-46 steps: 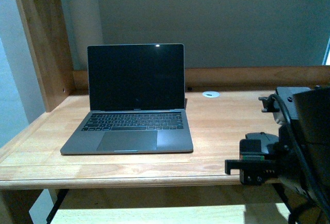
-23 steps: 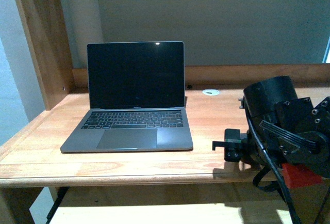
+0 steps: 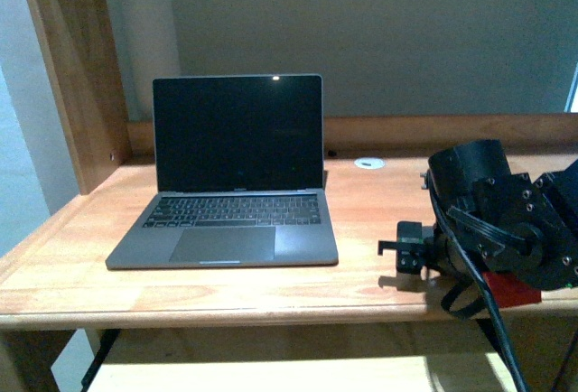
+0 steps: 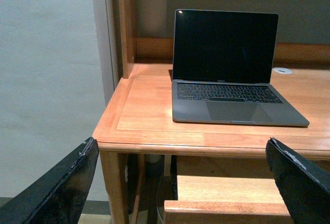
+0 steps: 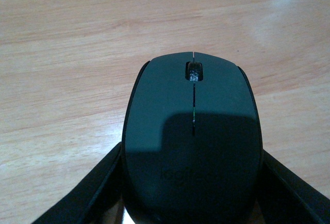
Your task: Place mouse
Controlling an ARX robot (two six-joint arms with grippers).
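1. Right gripper (image 5: 192,182) jaws closed on the mouse (image 5: 192,131), low over the desk (image 3: 379,202), right of the laptop (image 3: 230,175).
2. Left gripper (image 4: 180,182) jaws wide, empty, off the desk's front.
3. Left to do: set down, release.

Matt smooth black plastic mouse (image 5: 192,141), pale grained wood desk (image 3: 379,207), matt grey metal laptop (image 3: 230,220), glossy dark screen

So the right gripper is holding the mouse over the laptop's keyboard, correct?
Not quite. The right gripper does hold the mouse, but over bare desk to the right of the laptop, as the front and right wrist views show.
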